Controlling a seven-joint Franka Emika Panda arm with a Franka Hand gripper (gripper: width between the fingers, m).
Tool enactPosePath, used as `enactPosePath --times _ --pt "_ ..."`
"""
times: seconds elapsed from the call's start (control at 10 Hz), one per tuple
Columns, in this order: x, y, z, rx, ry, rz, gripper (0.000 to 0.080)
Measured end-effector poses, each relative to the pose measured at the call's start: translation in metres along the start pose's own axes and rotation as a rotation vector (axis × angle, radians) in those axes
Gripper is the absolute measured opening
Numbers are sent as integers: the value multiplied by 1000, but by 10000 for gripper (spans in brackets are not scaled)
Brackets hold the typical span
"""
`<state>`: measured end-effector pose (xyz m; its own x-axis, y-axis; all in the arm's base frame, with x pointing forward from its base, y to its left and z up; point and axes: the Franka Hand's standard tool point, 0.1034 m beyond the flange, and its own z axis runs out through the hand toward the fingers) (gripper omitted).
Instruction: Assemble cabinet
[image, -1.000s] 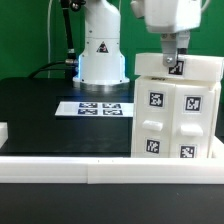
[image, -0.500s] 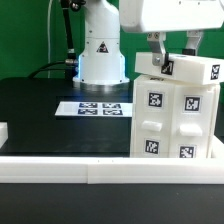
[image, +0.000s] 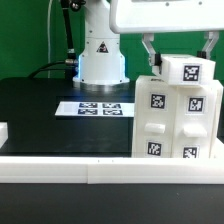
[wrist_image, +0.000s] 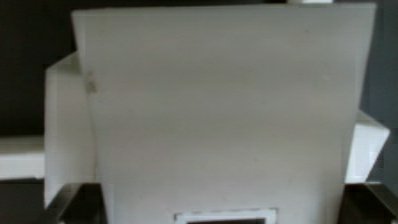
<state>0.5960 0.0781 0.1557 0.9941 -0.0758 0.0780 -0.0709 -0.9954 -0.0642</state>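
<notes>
The cabinet box (image: 178, 122), a large white piece with several square tags on its front, stands at the exterior view's right on the black table. My gripper (image: 178, 52) hangs just above it, with one finger (image: 150, 52) on each side of a small white tagged slab (image: 188, 70). The slab sits tilted at the box's top edge. The gripper looks shut on the slab. In the wrist view the slab (wrist_image: 205, 100) fills most of the picture, and a tag edge shows at its near end.
The marker board (image: 98, 108) lies flat mid-table in front of the robot base (image: 100, 55). A long low white rail (image: 90, 172) runs along the front edge. A small white piece (image: 3, 131) shows at the exterior view's left edge.
The wrist has turned, so both fingers now show spread wide. The slab has turned with it, and its tag now faces the camera.
</notes>
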Motion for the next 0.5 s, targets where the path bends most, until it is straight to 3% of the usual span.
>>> enactPosePath --times 0.5 --pt "1 -2 0 12 4 342 560"
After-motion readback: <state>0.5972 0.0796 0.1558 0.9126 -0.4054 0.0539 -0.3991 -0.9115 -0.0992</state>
